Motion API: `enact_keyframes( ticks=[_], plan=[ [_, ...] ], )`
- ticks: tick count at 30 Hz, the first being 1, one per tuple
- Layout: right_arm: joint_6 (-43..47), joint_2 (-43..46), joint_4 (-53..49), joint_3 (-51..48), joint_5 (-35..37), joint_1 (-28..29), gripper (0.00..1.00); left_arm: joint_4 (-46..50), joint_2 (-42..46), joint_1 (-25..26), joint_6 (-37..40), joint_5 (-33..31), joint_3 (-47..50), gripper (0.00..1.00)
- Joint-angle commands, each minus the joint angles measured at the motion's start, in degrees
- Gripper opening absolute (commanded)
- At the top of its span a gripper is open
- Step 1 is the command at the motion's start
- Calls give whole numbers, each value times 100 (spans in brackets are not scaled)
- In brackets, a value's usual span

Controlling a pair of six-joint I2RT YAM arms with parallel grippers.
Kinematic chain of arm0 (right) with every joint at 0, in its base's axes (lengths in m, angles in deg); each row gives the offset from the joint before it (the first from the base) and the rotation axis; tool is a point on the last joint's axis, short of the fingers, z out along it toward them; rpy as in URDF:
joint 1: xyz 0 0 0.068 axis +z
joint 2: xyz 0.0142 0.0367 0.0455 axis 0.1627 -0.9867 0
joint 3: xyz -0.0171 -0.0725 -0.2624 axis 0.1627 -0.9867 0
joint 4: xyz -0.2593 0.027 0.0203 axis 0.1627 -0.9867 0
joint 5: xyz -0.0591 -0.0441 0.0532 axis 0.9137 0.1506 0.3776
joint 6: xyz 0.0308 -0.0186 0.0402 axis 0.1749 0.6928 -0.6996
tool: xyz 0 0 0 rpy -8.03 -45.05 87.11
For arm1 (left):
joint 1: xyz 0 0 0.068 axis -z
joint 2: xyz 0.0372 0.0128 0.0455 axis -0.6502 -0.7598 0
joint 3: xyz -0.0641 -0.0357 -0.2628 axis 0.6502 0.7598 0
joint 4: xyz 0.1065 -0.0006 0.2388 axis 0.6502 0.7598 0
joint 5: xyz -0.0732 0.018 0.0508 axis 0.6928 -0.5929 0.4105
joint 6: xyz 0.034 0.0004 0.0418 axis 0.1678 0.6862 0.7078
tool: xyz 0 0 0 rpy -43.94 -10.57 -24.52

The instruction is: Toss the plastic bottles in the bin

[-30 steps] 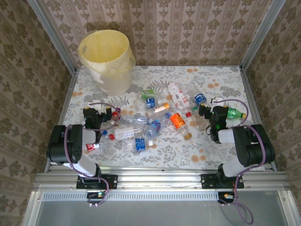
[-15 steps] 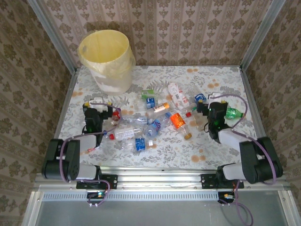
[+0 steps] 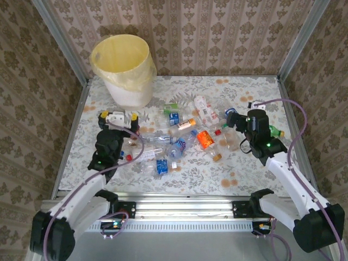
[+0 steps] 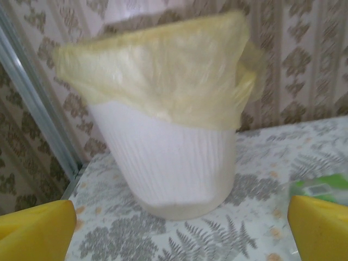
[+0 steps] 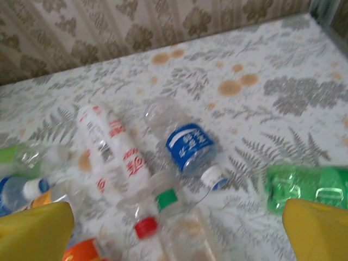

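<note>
As the top camera sees it, table (image 3: 239, 87): flat, pale cloth with grey fern and orange flower print; metal rail (image 3: 185, 207) along the 6 o'clock edge.
Walls (image 3: 217, 32): brown damask wallpaper on three sides; aluminium posts (image 3: 305, 37) rise at the far corners.
Bin (image 3: 122, 68): upright at 11 o'clock of the table, yellowish bag folded over its rim; dead ahead in the left wrist view.
Plastic bottles (image 3: 182, 138): lying loose across the table centre, spreading toward 3 o'clock, several overlapping.
Left gripper (image 3: 124, 116): at 9 o'clock of the pile, fingers spread wide, holding nothing, pointed at the bin.
Right gripper (image 5: 176, 228): at 3 o'clock of the pile, fingers spread wide, holding nothing; blue-label bottle (image 5: 187, 147) ahead of it, green bottle (image 5: 304, 185) at the 3 o'clock edge of its wrist view.
Change vs one second ago: both arms are now stretched out from folded poses. The left gripper sits further toward 12 o'clock, nearer the bin, and the right gripper has also shifted toward 12. Bin and bottles are in the same places, jaws equally wide.
Count, arms: 2.
Count, bins: 1.
Count, bottles: roughly fifteen, overlaps block an exact tally; 1 all green.
</note>
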Motion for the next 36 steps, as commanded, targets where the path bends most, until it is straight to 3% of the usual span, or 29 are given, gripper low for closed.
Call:
enact_keyframes(
  ticks=[1,5,7,9,16,24,30,32,36],
  plan=[
    [-365,287,-1061,255,-593,102,100,1798,569,197,-340,145,-676,100],
    [-416,469,-1381,344,-891,232,100,3413,903,451,-720,1019,-1415,100],
    [-426,517,-1471,371,-997,295,100,4034,818,573,-806,1692,-1741,100],
    [-438,543,-1545,380,-1079,364,100,4656,563,799,-954,1939,-2151,100],
    [-400,519,-1813,363,-1184,584,100,5782,-1280,1902,-1054,1939,-3412,100],
    [-369,726,-1980,363,-1318,707,100,6551,-3672,1875,-1070,2921,-4853,99],
    [-301,790,-2055,329,-1346,731,100,7205,-5003,1890,-968,3194,-5848,86],
    [-283,780,-2059,317,-1372,729,100,7423,-5359,1929,-857,3125,-6137,77],
    [-232,781,-2063,301,-1373,740,100,7767,-5924,2061,-690,2992,-6552,73]
  ],
)
